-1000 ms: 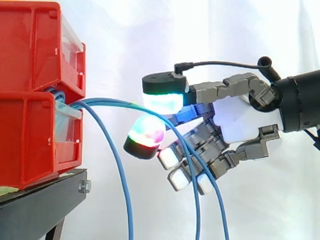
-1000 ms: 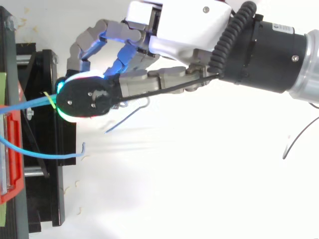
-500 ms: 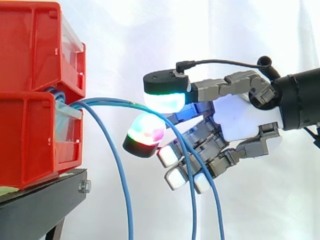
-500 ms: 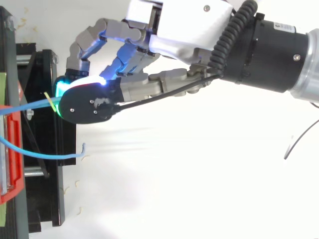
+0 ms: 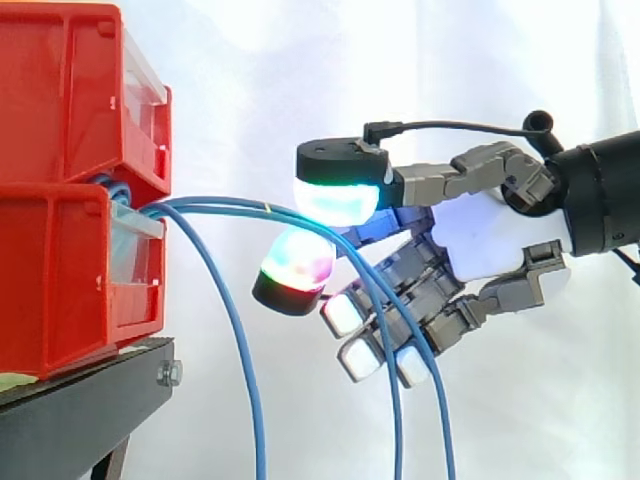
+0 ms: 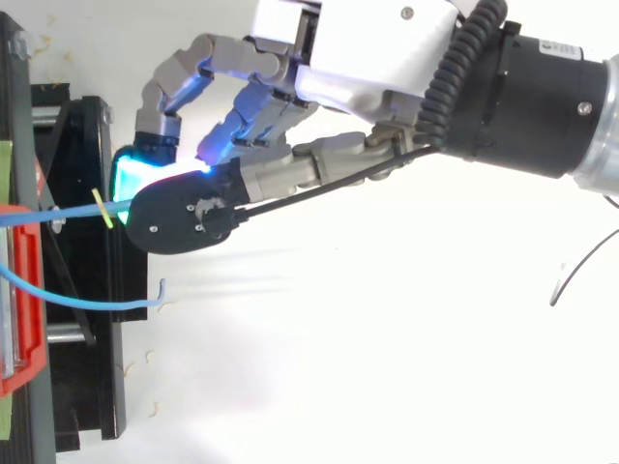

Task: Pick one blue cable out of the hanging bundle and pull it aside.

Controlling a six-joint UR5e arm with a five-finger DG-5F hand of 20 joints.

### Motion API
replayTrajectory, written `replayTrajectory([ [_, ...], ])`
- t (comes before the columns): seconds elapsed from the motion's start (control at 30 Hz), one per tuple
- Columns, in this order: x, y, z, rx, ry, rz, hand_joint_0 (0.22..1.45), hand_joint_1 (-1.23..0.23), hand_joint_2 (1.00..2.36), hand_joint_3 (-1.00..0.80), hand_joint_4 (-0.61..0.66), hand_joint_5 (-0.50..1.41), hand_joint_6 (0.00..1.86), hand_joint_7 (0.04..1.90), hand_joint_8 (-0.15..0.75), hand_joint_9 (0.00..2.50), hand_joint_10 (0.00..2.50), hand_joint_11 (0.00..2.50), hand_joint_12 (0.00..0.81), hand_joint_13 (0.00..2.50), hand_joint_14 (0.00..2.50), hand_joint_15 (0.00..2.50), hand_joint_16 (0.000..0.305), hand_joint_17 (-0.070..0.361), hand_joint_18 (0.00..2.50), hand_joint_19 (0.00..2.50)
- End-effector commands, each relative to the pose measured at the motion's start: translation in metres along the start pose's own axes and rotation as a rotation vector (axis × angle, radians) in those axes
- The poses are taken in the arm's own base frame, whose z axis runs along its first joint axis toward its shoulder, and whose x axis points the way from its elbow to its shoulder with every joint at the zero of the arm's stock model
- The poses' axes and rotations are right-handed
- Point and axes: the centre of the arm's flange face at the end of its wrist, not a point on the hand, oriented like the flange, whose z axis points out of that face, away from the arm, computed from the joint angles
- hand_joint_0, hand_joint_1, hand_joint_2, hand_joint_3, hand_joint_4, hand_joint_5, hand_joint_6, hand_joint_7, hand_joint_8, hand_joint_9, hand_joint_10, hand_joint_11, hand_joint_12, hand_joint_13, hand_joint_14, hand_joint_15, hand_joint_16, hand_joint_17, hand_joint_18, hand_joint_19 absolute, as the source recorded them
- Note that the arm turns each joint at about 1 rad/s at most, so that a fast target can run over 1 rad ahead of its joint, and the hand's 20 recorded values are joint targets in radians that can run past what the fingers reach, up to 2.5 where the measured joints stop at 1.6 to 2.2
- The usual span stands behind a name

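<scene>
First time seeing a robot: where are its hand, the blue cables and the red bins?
hand (image 5: 490,240), side view, white palm.
blue cables (image 5: 235,335), side view, the left hanging strand.
red bins (image 5: 60,100), side view, upper bin's side wall.

The side camera sits close, level with the red bins (image 5: 60,190) on the black stand (image 5: 80,410). It faces across to the white curtain (image 5: 300,60) at the far side, with the bins left and the hand (image 5: 485,240) right. The top camera looks straight down, equally close (bins again at the left edge). Both share the bin fronts, the blue cables (image 5: 215,207) and the hand.
</scene>
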Motion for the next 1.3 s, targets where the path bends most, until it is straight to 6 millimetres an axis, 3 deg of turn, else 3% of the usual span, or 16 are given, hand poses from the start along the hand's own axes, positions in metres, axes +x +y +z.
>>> replayTrajectory([
  [0.0, 0.002, -0.001, -0.003, 0.023, 0.006, 0.003, 0.67, -0.83, 1.01, -0.37, -0.06, -0.13, 0.95, 0.79, 0.237, 1.0, 0.02, 0.47, 0.364, 0.93, 0.02, 0.53, 0.053, 0.12, 0.8, 0.79],
  [0.47, 0.014, -0.001, -0.009, 0.061, 0.024, 0.069, 0.57, -0.57, 1.0, -0.44, 0.0, -0.11, 0.92, 0.8, 0.245, 1.07, 0.02, 0.45, 0.373, 0.96, 0.02, 0.54, 0.056, 0.126, 0.8, 0.83],
  [0.7, 0.022, 0.0, -0.011, 0.065, 0.035, 0.081, 0.49, -0.54, 1.0, -0.5, 0.02, -0.1, 0.91, 0.81, 0.265, 1.09, 0.02, 0.43, 0.397, 0.98, 0.02, 0.54, 0.061, 0.138, 0.84, 0.82],
  [0.8, 0.023, 0.003, -0.011, 0.059, 0.036, 0.082, 0.52, -0.59, 1.0, -0.49, 0.01, -0.1, 0.9, 0.84, 0.261, 1.09, 0.02, 0.43, 0.393, 0.97, 0.02, 0.54, 0.058, 0.132, 0.82, 0.84],
  [0.93, 0.022, 0.008, -0.01, 0.049, 0.041, 0.085, 0.59, -0.74, 1.01, -0.1, 0.04, -0.09, 0.92, 0.93, 0.297, 1.14, 0.02, 0.41, 0.426, 1.04, 0.02, 0.52, 0.069, 0.155, 0.94, 0.77],
  [1.03, 0.022, 0.009, -0.011, 0.049, 0.047, 0.085, 0.63, -0.81, 1.0, 0.05, -0.1, -0.1, 0.95, 0.9, 0.307, 1.12, 0.01, 0.43, 0.431, 1.05, 0.02, 0.51, 0.071, 0.159, 0.97, 0.76],
  [1.1, 0.023, 0.009, -0.011, 0.052, 0.048, 0.084, 0.65, -0.82, 1.0, 0.04, -0.13, -0.11, 0.97, 0.86, 0.296, 1.07, 0.01, 0.44, 0.418, 1.02, 0.02, 0.53, 0.068, 0.154, 0.95, 0.77],
  [1.2, 0.022, 0.01, -0.011, 0.052, 0.048, 0.084, 0.7, -0.84, 1.01, -0.24, -0.08, -0.15, 0.97, 0.8, 0.235, 0.97, 0.02, 0.47, 0.364, 0.93, 0.02, 0.55, 0.055, 0.123, 0.82, 0.81],
  [1.23, 0.022, 0.01, -0.011, 0.052, 0.048, 0.084, 0.69, -0.88, 1.0, -0.44, -0.05, -0.14, 0.95, 0.78, 0.232, 0.97, 0.02, 0.47, 0.361, 0.93, 0.02, 0.56, 0.055, 0.123, 0.81, 0.8],
  [1.27, 0.022, 0.011, -0.011, 0.049, 0.05, 0.084, 0.67, -0.87, 1.0, -0.5, -0.03, -0.13, 0.95, 0.78, 0.231, 0.98, 0.02, 0.46, 0.359, 0.93, 0.02, 0.56, 0.054, 0.122, 0.81, 0.8],
])
